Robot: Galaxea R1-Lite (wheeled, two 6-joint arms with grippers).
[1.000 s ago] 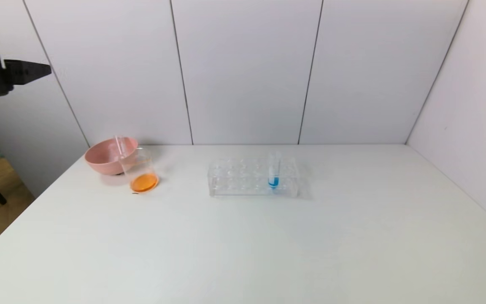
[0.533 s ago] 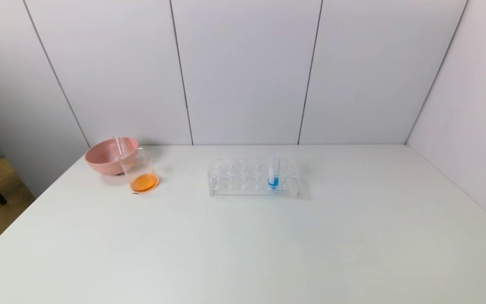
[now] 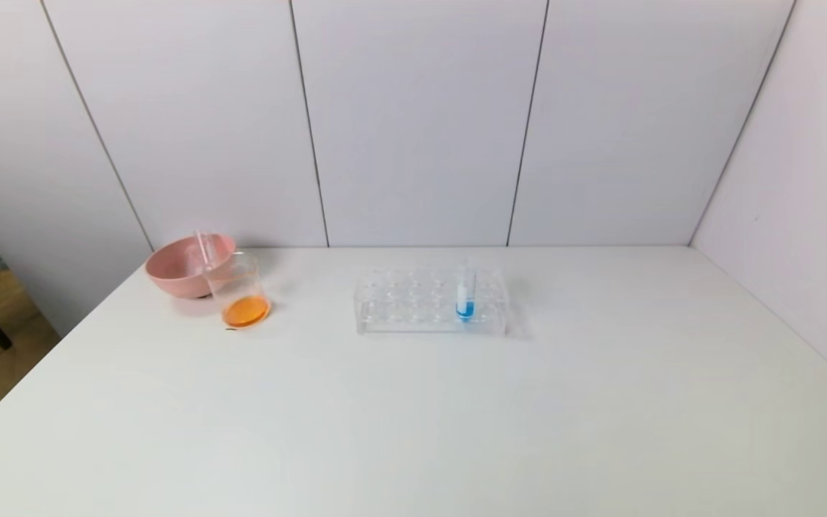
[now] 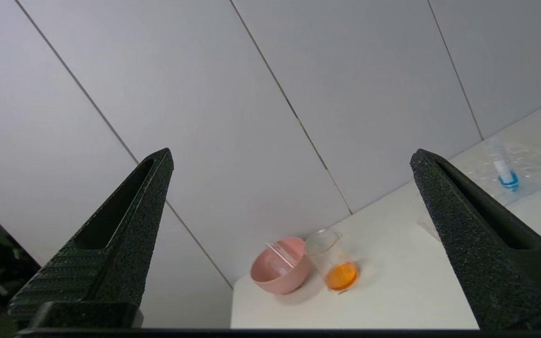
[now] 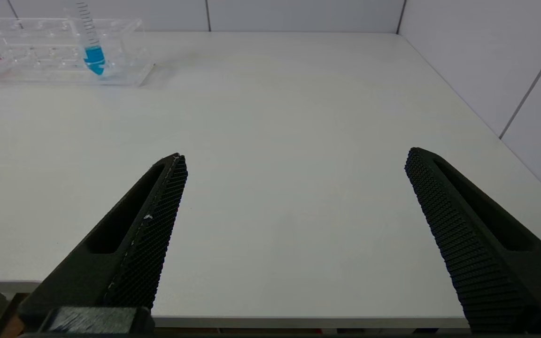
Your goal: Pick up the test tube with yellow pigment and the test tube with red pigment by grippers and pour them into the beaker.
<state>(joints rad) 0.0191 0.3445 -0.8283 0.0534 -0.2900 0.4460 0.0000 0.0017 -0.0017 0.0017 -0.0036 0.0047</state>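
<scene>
The beaker [image 3: 239, 291] stands at the table's back left and holds a layer of orange liquid [image 3: 245, 311]. It touches the pink bowl [image 3: 176, 273], where a clear empty tube [image 3: 204, 248] leans. No tube with yellow or red liquid shows. My left gripper [image 4: 291, 155] is open and empty, off the table's left side and out of the head view; its view shows the beaker [image 4: 334, 265] and the bowl [image 4: 277, 277] farther off. My right gripper [image 5: 296, 155] is open and empty over the table's front edge, also out of the head view.
A clear boxy rack [image 3: 413, 301] stands mid-table at the back with one tube of blue liquid [image 3: 464, 296] in it; both show in the right wrist view, the rack [image 5: 26, 65] and the blue tube [image 5: 93, 51]. White walls close the back and right of the white table [image 3: 413, 416].
My left gripper, seen at the head view's far left edge a second ago, has drawn back out of that view. The beaker, bowl and rack have not moved.
</scene>
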